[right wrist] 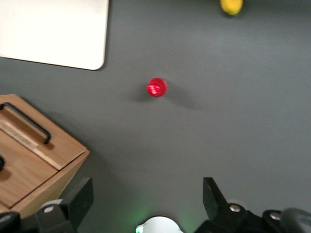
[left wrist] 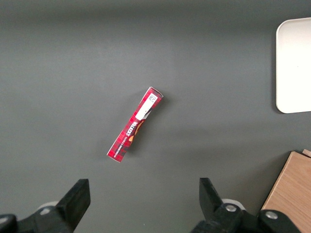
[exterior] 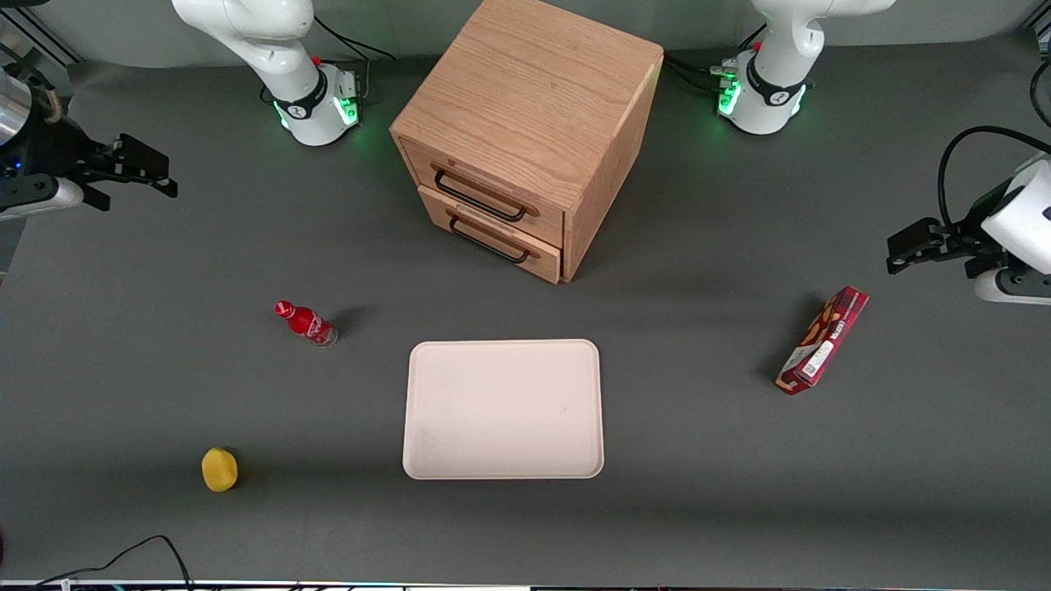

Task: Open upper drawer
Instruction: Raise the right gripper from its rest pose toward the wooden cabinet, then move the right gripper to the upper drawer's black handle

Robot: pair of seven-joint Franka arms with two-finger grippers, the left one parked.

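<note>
The oak cabinet stands at the middle of the table, away from the front camera. Its upper drawer is shut, with its thin black handle across the front; the lower drawer under it is shut too. The cabinet's front also shows in the right wrist view. My right gripper hangs above the table toward the working arm's end, well apart from the cabinet. It is open and empty in the right wrist view, with bare table between the fingers.
A pink tray lies nearer the front camera than the cabinet. A small red bottle stands between my gripper and the tray, also in the right wrist view. A yellow object lies near the front edge. A red box lies toward the parked arm's end.
</note>
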